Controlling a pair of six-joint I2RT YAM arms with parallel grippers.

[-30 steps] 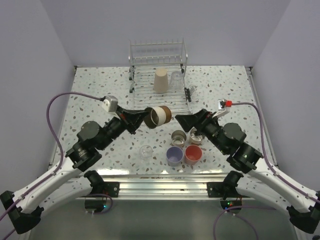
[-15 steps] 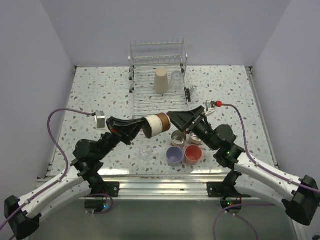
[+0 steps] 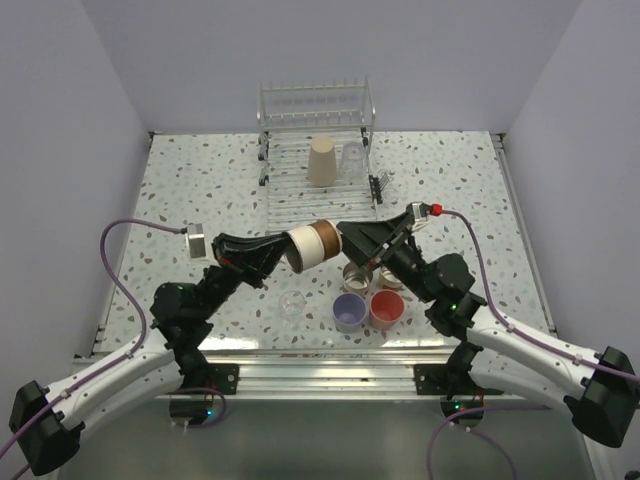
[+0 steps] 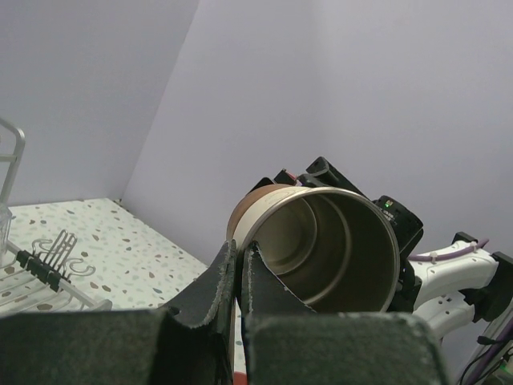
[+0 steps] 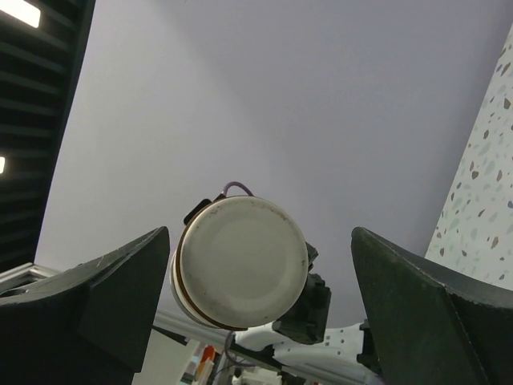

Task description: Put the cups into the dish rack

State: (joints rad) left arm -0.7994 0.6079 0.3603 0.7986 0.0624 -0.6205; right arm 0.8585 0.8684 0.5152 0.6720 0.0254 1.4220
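Top external view: left claw pinches the rim of a metallic cup, sideways in mid-air short of the dish rack, facing the wide-open right claw; a mistimed release risks a drop.

1. Right gripper: jaws spread wide; two dark fingers rise from the lower left and lower right corners.
2. Cup: in the gap between the fingers and touching neither, round off-white base turned to the camera, a thin brown band along its left edge.
3. Black arm part: behind the cup, at its lower right.
4. Purple cable: a short loop just above the cup.
5. Wall: plain lavender, filling the background.
6. Table: speckled white surface, a strip at the right edge.
7. Ceiling slats: dark, upper left, with a lit lamp.
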